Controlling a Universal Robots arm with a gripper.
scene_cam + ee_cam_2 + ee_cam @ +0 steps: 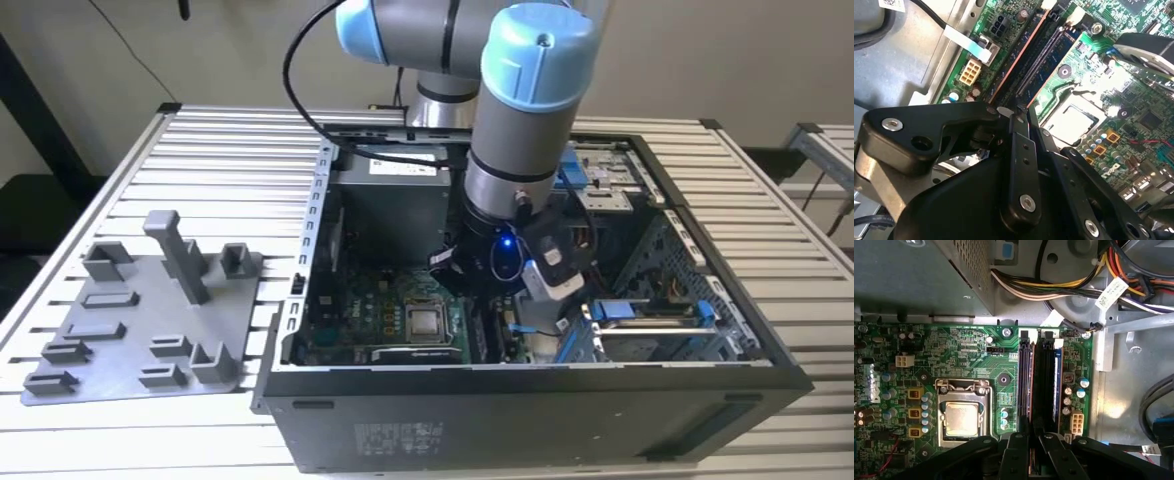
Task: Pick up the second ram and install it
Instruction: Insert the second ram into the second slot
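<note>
arm down inside the open case, gripper over the memory slots

the slatted metal table [120,170] carries two things: an open computer case [534,400] filling the middle and the exterior view's right, and a grey fixture plate [134,320] with upright blocks near the table's edge on the exterior view's left, well apart from the arm. the arm [527,120], grey with pale blue caps, reaches down into the case from its far side, and the gripper [470,272] sits low over the motherboard [387,310], near the case's front wall.

inside the case, in the first wrist view, a perforated metal box [919,275] lies along the far edge of the motherboard, with a bundle of coloured cables [1054,290] running beside it. the square processor socket [961,417] sits near the middle of the board. just beside it run the long black memory slots [1026,385], parallel to each other.

one ram [1056,385] stands seated in the slot nearest the board's outer edge, a thin blue-edged strip. the second ram, a thin stick with a copper-coloured edge, stands in the slot nearest the socket.

the gripper's black fingers [1051,450] are drawn close together at the near end of the slots, directly over them; whether they pinch anything cannot be told.
</note>
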